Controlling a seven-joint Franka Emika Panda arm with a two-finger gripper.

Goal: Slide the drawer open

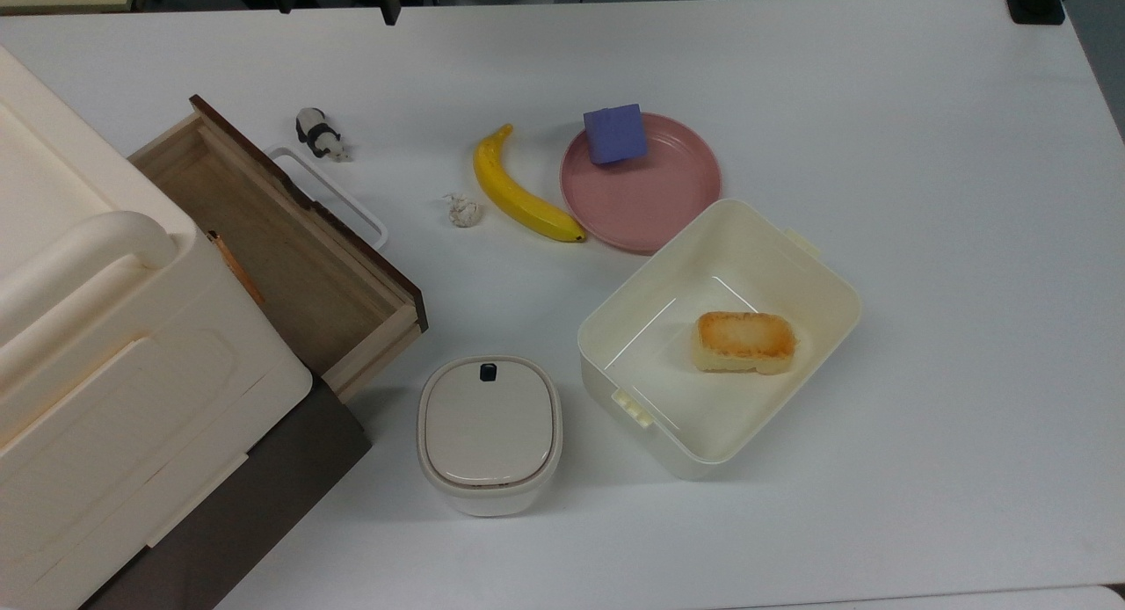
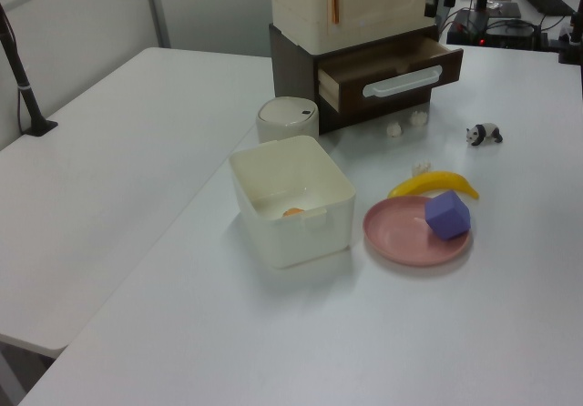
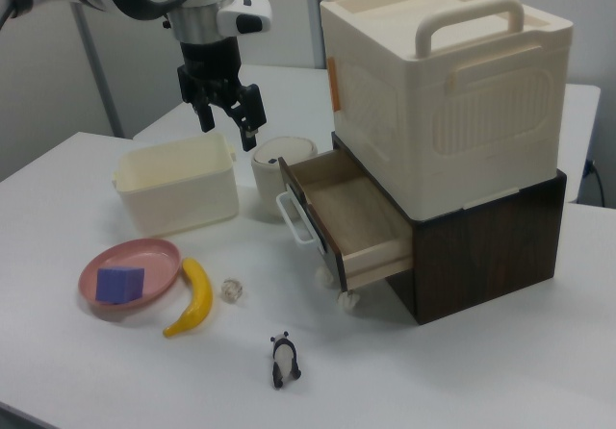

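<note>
- Drawer [image 1: 290, 258]: stood pulled out of the cabinet [image 3: 452, 112], white handle [image 3: 295, 219] facing the banana [image 1: 518, 192].
- Gripper [image 3: 227, 121]: hung above the table [image 1: 923, 241], fingers spread, holding nothing.

Count on table [image 1: 923, 153]: 1 cabinet [image 1: 97, 355] with 1 drawer [image 1: 281, 258], 1 white loop handle [image 1: 330, 192]. 1 open cream box [image 1: 795, 267] held 1 browned bread piece [image 1: 745, 341]. 1 lidded beige container [image 1: 489, 434]. 1 pink plate [image 1: 650, 197] carried 1 purple block [image 1: 615, 134]. 1 banana [image 1: 518, 192], 1 panda figure [image 1: 318, 134], 3 small crumpled white lumps [image 1: 462, 211]. 1 gripper [image 3: 229, 116] noted.
</note>
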